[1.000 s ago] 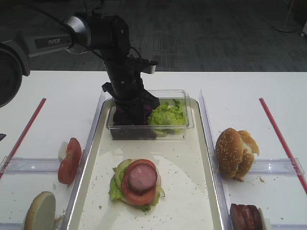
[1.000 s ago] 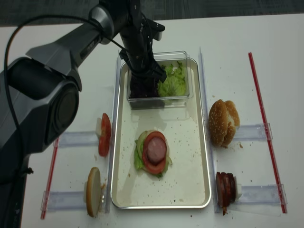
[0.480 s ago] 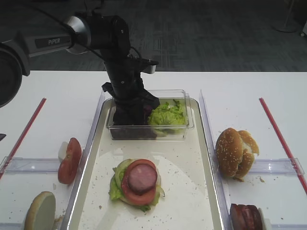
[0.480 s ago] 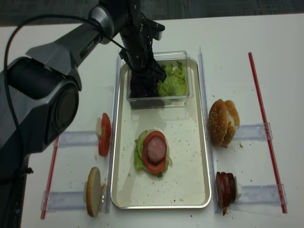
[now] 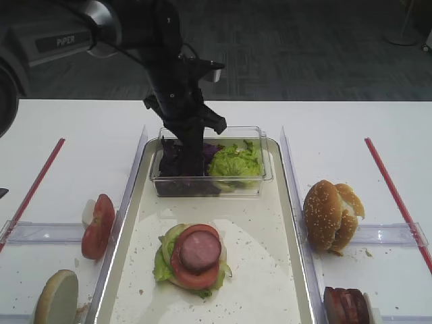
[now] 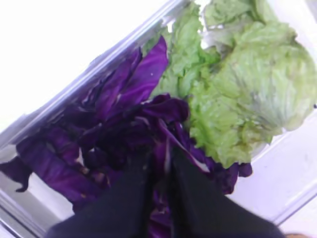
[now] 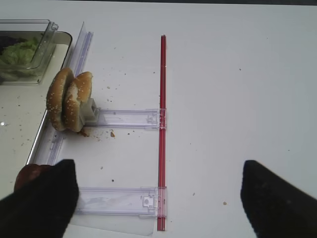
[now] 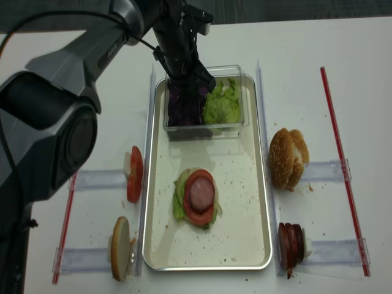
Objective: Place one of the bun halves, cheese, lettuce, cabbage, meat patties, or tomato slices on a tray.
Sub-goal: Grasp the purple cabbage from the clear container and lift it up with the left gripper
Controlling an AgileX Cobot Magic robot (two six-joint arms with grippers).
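Now, left to right.
Left gripper: risen since a second ago, jaws pinched tight on a strip of cabbage.
Cabbage: not yet out of the clear box, apparently still trailing into the heap.
Tray: the stack of lettuce, tomato and meat patty awaits cabbage.
Right gripper: parked, fingers wide apart, empty.

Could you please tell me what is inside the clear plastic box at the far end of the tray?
The box holds purple cabbage on its left and green lettuce on its right. The shut left gripper pinches cabbage, hiding what lies beneath.
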